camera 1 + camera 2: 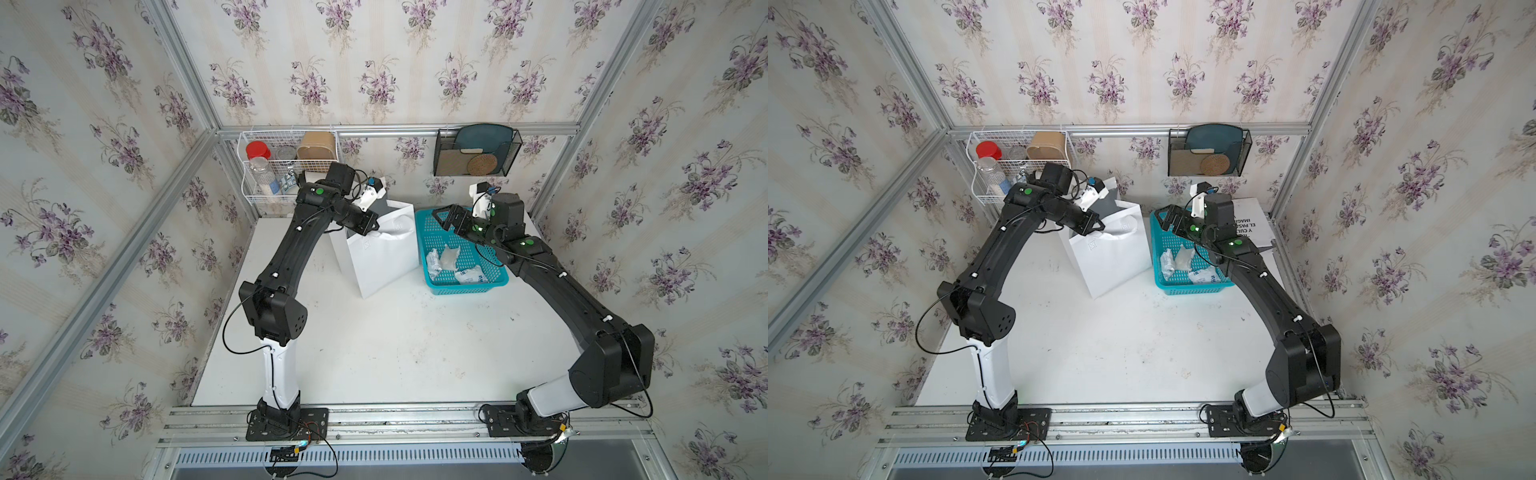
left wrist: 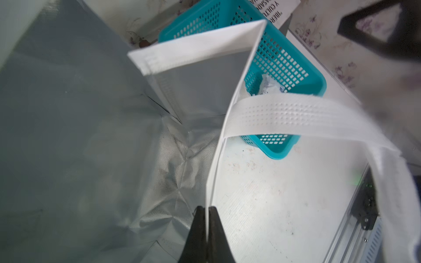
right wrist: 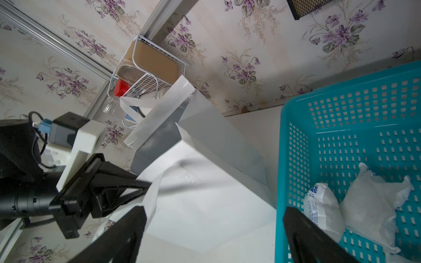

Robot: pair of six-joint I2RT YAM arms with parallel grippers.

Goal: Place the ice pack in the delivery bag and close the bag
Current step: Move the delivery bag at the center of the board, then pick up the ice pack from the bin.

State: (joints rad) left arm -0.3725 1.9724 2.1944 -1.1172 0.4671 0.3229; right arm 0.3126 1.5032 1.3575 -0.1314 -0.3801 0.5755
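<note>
The left gripper (image 2: pixel 208 208) is clamping the rim of the delivery bag (image 1: pixel 380 266), seemingly holding its foil-lined mouth open ahead of the fingers. The right gripper (image 3: pixel 211 211) is hanging with jaws wide apart and empty, the ice packs (image 3: pixel 323 205) lying just beneath it in the turquoise basket (image 1: pixel 469 287), beside the bag. The right arm is hiding part of the basket, so the packs are proving hard to count.

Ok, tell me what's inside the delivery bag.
Only creased silver lining shows inside the delivery bag; no ice pack. Part of its floor is out of view. The ice packs lie in the turquoise basket.
</note>
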